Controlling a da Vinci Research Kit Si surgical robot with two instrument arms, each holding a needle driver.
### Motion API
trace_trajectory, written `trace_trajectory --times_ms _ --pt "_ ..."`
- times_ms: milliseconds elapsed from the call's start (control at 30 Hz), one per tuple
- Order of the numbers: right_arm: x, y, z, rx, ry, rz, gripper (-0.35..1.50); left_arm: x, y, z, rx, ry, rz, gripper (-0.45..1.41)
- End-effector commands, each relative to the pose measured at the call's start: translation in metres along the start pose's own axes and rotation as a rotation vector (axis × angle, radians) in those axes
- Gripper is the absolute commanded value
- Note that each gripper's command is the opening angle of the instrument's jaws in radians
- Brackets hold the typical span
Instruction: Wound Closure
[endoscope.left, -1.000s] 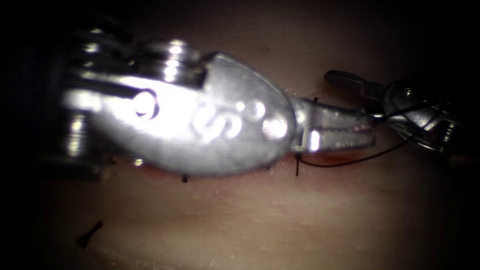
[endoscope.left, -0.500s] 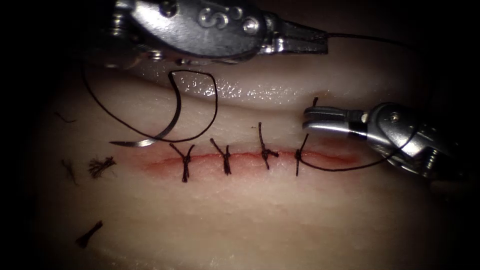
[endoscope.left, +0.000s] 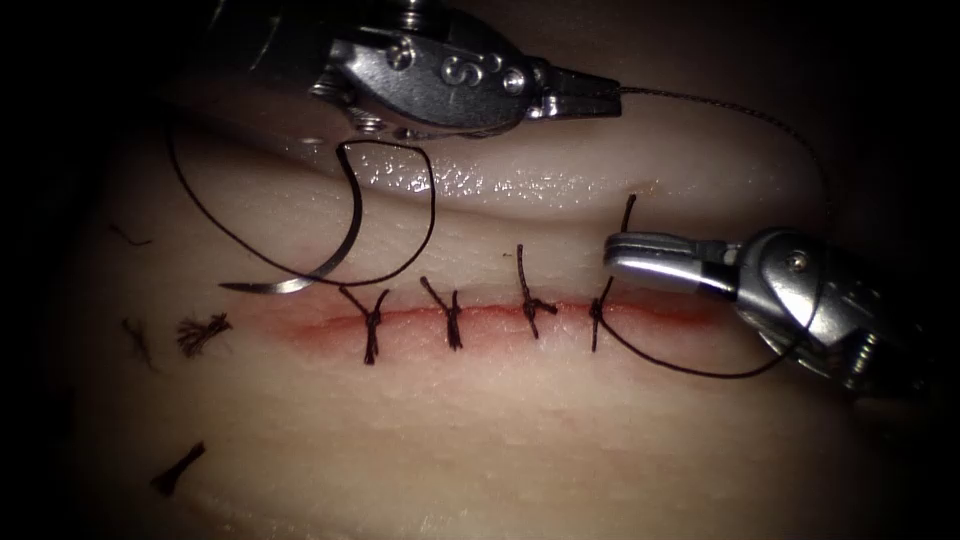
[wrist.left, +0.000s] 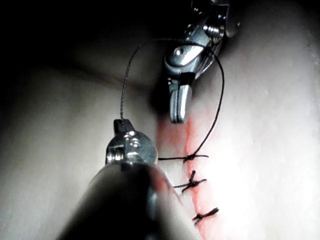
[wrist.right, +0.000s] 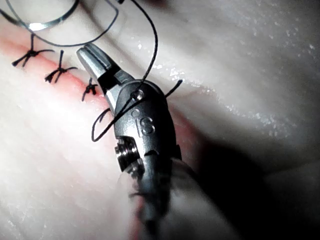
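While my left tool (endoscope.left: 585, 100) clamps the thread (endoscope.left: 720, 108) at upper centre, its shaft runs off-frame; my right tool (endoscope.left: 625, 255) is closed, seemingly on nothing; the needle (endoscope.left: 335, 245) lies free on the tissue (endoscope.left: 500, 440), left of the knots (endoscope.left: 452, 318).

From my seat the tissue (endoscope.left: 520, 430) is a pale pinkish cream, with a glossy whitish band across it above the cut (endoscope.left: 500, 312). The cut itself is a thin red line with a soft red-pink stain of fluid (endoscope.left: 660, 312) spreading around it. Thread (endoscope.left: 690, 368) is black, and so are the four knotted stitches (endoscope.left: 452, 320) crossing that red line. A few dark, frayed cut ends (endoscope.left: 200, 332) lie on the pale surface off to the left. The needle (endoscope.left: 335, 245) is dark grey steel with a bright glint near its tip. Both tools, left (endoscope.left: 590, 100) and right (endoscope.left: 640, 262), are shiny silver metal with white highlights.
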Motion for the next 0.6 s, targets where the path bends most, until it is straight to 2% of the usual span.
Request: trace_trajectory --times_ms 33,167,200,267,367,533,600 --pt "-0.0005 0.0 0.0007 -0.005 0.019 0.006 -0.06 -0.0004 0.0003 0.0011 -0.002 0.0 0.002 -0.45" --pt "0.0001 0.0002 0.0009 -0.028 0.064 0.018 -0.06 -0.0019 0.0013 0.0025 -0.004 -0.023 0.009 -0.45" --pt "0.0003 0.0002 0.0009 -0.033 0.071 0.02 -0.15 -0.0022 0.0017 0.003 -0.011 -0.024 0.005 -0.45" --pt "0.0005 0.0004 0.0011 -0.045 0.092 0.024 -0.18 -0.0027 0.0024 0.0036 -0.009 -0.03 0.009 -0.45" --pt "0.0007 0.0006 0.0014 -0.083 0.099 0.041 -0.13 -0.0034 0.0038 0.0046 -0.013 -0.03 0.006 -0.45" --pt "0.0007 0.001 0.0024 -0.143 0.122 0.089 0.09 -0.004 0.0059 0.0057 -0.022 -0.033 0.006 -0.45" --pt "0.0008 0.0011 0.0028 -0.168 0.127 0.097 0.12 -0.0042 0.0066 0.0059 -0.025 -0.033 0.005 -0.45"
